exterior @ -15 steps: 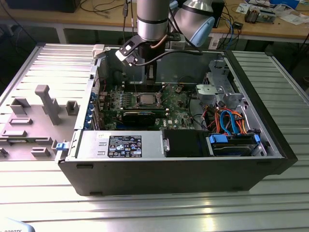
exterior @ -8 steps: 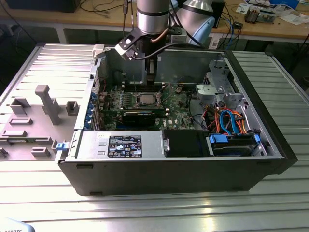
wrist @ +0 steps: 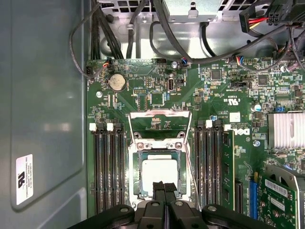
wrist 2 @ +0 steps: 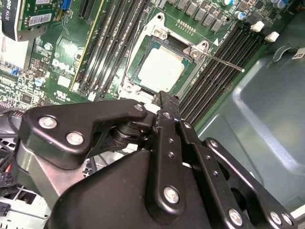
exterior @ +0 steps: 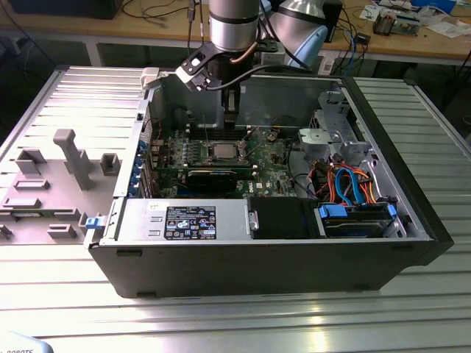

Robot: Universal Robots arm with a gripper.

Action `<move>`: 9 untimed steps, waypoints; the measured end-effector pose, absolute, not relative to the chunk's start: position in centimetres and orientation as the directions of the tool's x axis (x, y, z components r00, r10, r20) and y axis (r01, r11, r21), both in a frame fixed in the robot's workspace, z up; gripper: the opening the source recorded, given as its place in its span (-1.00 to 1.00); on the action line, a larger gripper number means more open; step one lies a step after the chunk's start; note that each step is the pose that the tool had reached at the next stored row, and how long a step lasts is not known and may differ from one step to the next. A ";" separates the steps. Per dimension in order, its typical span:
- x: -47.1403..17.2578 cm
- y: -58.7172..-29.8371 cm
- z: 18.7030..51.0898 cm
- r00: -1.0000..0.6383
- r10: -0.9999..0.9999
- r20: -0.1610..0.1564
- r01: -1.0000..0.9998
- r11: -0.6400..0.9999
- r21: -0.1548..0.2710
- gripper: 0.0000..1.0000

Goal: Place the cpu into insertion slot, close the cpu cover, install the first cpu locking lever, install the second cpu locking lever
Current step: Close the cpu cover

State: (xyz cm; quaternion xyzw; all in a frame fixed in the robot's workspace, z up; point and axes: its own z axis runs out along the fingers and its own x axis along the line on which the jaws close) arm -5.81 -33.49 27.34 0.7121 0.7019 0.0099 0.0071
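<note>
The cpu (wrist: 159,175) has a plain silver-grey metal top with a dull, satin finish. Around it the circuit board (wrist: 152,90) is green and faintly glossy, and the heatsink (wrist: 286,130) is bare, finned pale metal. The gripper (wrist: 164,187) is matt black with bright, shiny screw heads. The computer case (wrist: 43,95) wall is smooth grey sheet metal, and the table (exterior: 221,316) is ribbed metal with a soft sheen.
</note>
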 end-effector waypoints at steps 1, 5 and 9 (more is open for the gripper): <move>-5.8 -33.5 27.3 0.015 1.000 0.004 1.000 -0.015 0.024 -0.79; -5.7 -33.5 27.3 0.015 1.000 0.004 1.000 -0.015 0.024 -0.79; -5.6 -33.5 27.3 0.015 1.000 0.004 1.000 -0.015 0.024 -0.79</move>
